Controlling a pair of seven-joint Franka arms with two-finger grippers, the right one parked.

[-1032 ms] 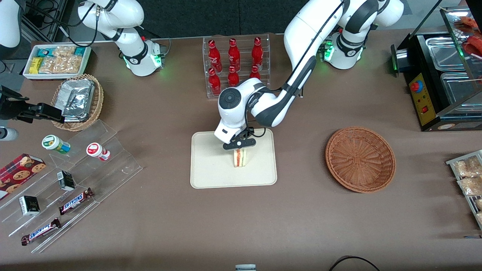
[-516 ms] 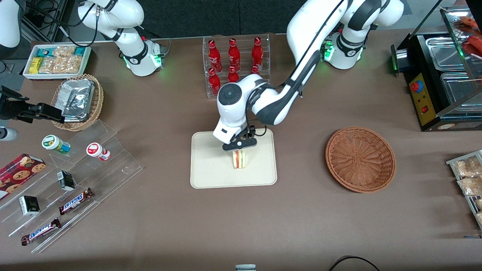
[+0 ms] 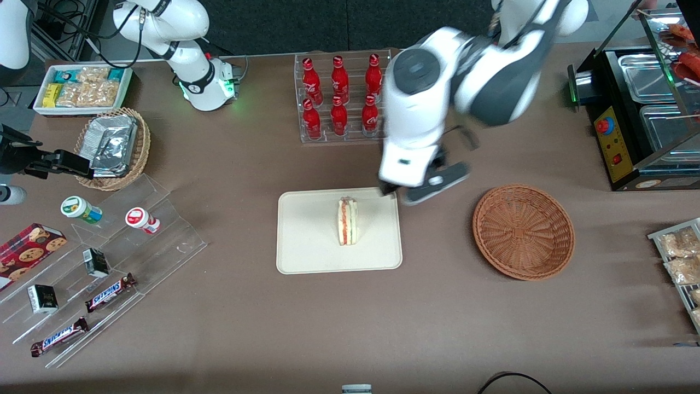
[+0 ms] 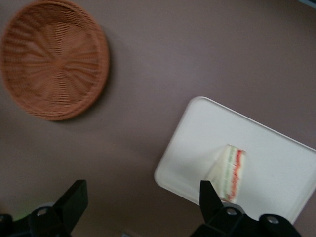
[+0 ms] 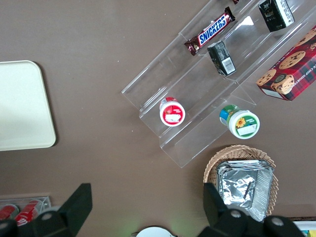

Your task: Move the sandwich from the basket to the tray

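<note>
The sandwich [image 3: 347, 221] stands on its edge in the middle of the cream tray [image 3: 306, 235], with its red and green filling showing. Nothing touches it. My left gripper [image 3: 411, 190] hangs open and empty well above the table, over the tray's corner nearest the reddish-brown basket [image 3: 523, 231]. That basket holds nothing. The left wrist view looks down on the basket [image 4: 54, 59], the tray [image 4: 276, 148] and the sandwich [image 4: 229, 170], with the gripper [image 4: 142, 200] spread wide over bare table.
A clear rack of red bottles [image 3: 339, 98] stands farther from the front camera than the tray. Toward the parked arm's end are a tan basket of foil packets [image 3: 112, 148] and an acrylic stepped shelf [image 3: 104, 262]. A black food warmer [image 3: 640, 109] stands toward the working arm's end.
The gripper has let go of the sandwich, opened, and risen away toward the basket. The sandwich stays standing on the tray.
</note>
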